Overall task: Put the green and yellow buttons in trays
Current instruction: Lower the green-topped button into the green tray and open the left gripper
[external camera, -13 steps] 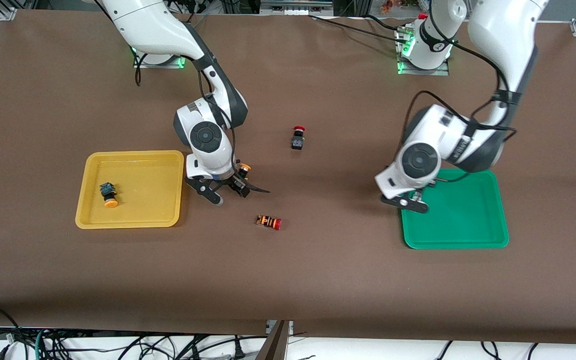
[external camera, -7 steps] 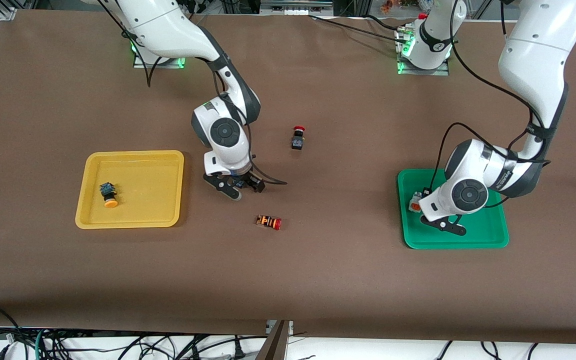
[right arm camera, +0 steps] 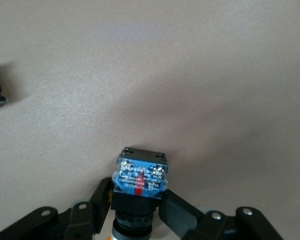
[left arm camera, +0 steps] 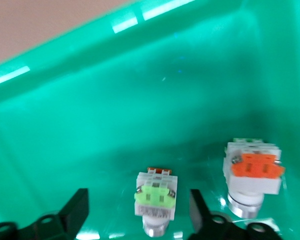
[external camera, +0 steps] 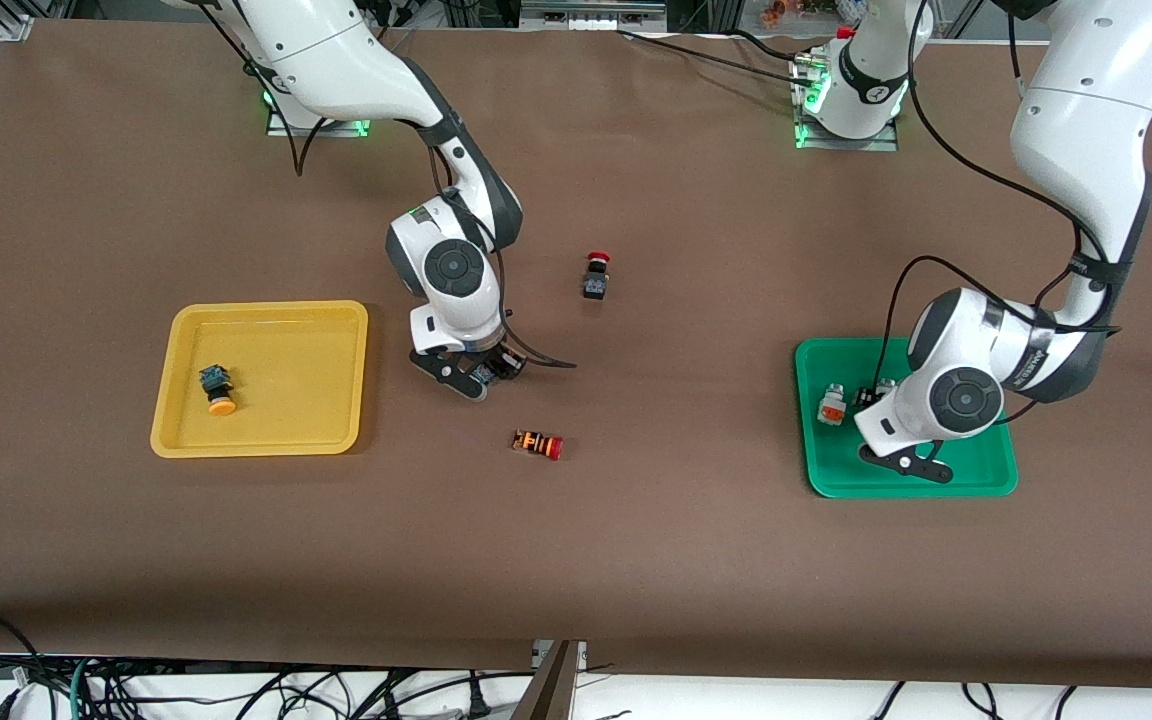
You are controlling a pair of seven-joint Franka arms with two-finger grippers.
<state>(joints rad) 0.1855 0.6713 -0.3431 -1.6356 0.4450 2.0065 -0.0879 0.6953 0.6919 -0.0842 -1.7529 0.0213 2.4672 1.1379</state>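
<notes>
Left end effector (left arm camera: 135, 210) open over green tray (left arm camera: 90, 115); right end effector (right arm camera: 135, 205) grips black button (right arm camera: 139, 187), label print illegible.

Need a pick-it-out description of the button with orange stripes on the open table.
Start at the yellow tray toward the right arm's end of the table. Out on the bare brown table, nearer the front camera than the right gripper, lies the striped button on its side. Its orange-and-black striped body and red cap set it apart from the black red-capped button.
</notes>
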